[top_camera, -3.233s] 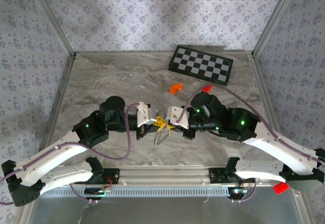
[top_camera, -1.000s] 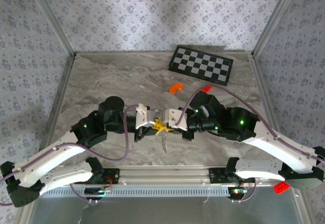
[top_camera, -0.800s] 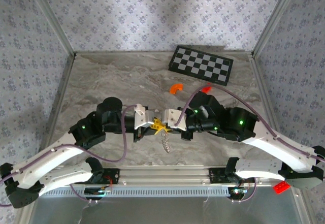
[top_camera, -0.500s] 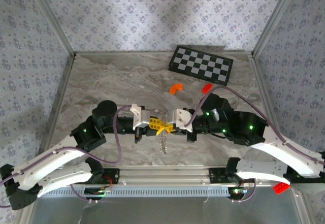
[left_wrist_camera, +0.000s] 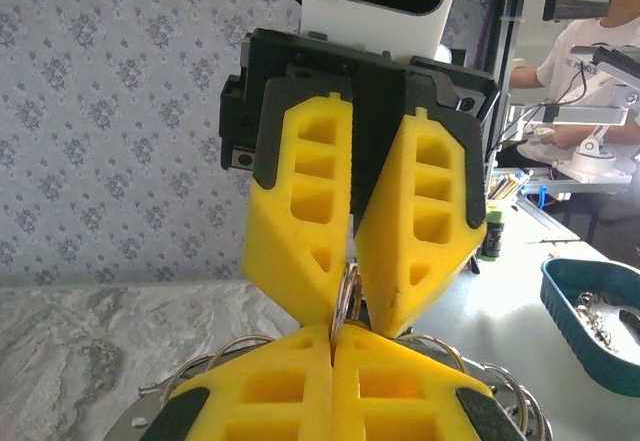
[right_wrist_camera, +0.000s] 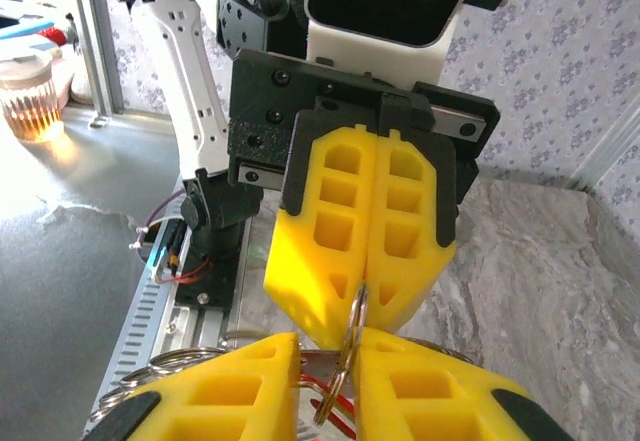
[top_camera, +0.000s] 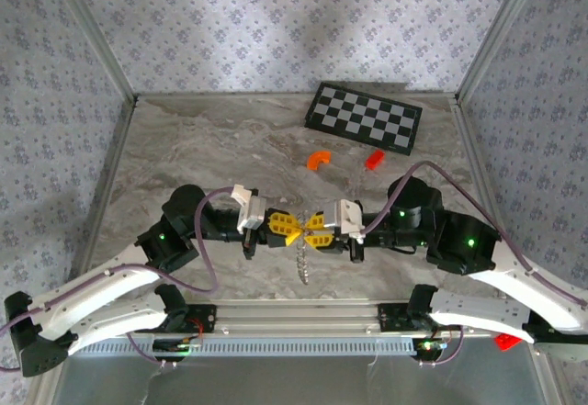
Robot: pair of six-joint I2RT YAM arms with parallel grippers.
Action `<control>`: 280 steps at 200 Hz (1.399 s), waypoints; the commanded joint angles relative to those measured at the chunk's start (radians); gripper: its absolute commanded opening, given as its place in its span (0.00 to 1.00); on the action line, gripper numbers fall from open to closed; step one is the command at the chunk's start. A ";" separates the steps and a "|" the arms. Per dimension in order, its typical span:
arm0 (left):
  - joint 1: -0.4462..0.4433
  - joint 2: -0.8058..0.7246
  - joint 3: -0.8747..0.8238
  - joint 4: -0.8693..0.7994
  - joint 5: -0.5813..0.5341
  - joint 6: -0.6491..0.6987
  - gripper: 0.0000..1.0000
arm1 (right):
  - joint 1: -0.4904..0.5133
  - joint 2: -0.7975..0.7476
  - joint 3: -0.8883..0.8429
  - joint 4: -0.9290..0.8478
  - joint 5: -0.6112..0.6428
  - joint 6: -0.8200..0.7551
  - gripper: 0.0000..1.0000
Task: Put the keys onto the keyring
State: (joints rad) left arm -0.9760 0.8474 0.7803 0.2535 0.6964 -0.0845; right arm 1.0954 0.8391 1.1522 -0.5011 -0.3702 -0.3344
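My two grippers meet tip to tip over the near middle of the table. The left gripper [top_camera: 294,230] [left_wrist_camera: 333,333] is shut on the keyring [left_wrist_camera: 346,301], a thin silvery ring standing edge-on between its yellow fingers. Facing it, the right gripper [top_camera: 314,229] [right_wrist_camera: 330,346] has its jaws apart, and the keyring [right_wrist_camera: 350,346] passes through the gap, leaning on one finger. A key [right_wrist_camera: 338,416] with a red head and silvery metal part shows low between the right fingers. Below the fingertips, a silvery piece of the keyring [top_camera: 303,260] hangs over the table.
A black-and-white checkered board [top_camera: 365,118] lies at the back right. An orange arc piece [top_camera: 318,158] and a red brick [top_camera: 374,159] lie behind the grippers. Another red brick [top_camera: 503,339] sits at the near right by the metal rail [top_camera: 294,318].
The right gripper's jaws have parted from shut. Both grippers have risen a little, still tip to tip, and the right arm has uncovered the red brick.
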 commanded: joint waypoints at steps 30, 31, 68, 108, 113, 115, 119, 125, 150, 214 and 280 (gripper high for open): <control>-0.010 -0.001 0.028 0.098 -0.021 -0.017 0.00 | -0.013 -0.052 -0.057 0.059 -0.004 0.052 0.20; -0.010 -0.001 0.028 0.099 -0.021 -0.018 0.00 | -0.012 -0.052 -0.057 0.058 -0.004 0.052 0.20; -0.013 -0.008 0.029 0.085 -0.023 -0.009 0.00 | -0.018 -0.072 -0.079 0.073 0.005 0.068 0.25; -0.013 -0.013 0.029 0.081 -0.020 -0.006 0.00 | -0.031 -0.089 -0.097 0.095 0.011 0.084 0.22; -0.013 -0.014 0.028 0.080 -0.018 -0.007 0.00 | -0.033 -0.093 -0.098 0.098 0.012 0.087 0.22; -0.013 -0.014 0.029 0.080 -0.018 -0.007 0.00 | -0.034 -0.093 -0.100 0.100 0.011 0.089 0.22; -0.013 -0.013 0.029 0.079 -0.018 -0.007 0.00 | -0.036 -0.094 -0.103 0.103 0.012 0.090 0.21; -0.013 -0.015 0.029 0.078 -0.015 -0.006 0.00 | -0.038 -0.096 -0.107 0.106 0.011 0.095 0.20; -0.013 -0.015 0.028 0.076 -0.008 -0.003 0.00 | -0.048 -0.104 -0.123 0.122 0.005 0.110 0.14; -0.019 -0.022 0.030 0.097 0.007 -0.015 0.00 | -0.073 -0.069 -0.110 0.084 -0.003 0.121 0.00; -0.038 -0.018 0.039 0.097 0.009 -0.009 0.00 | -0.098 0.000 -0.051 0.003 -0.033 0.127 0.00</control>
State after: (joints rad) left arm -0.9840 0.8486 0.7803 0.2771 0.6567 -0.0914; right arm 1.0115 0.8055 1.0729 -0.4656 -0.4202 -0.2234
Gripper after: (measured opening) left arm 0.044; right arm 0.051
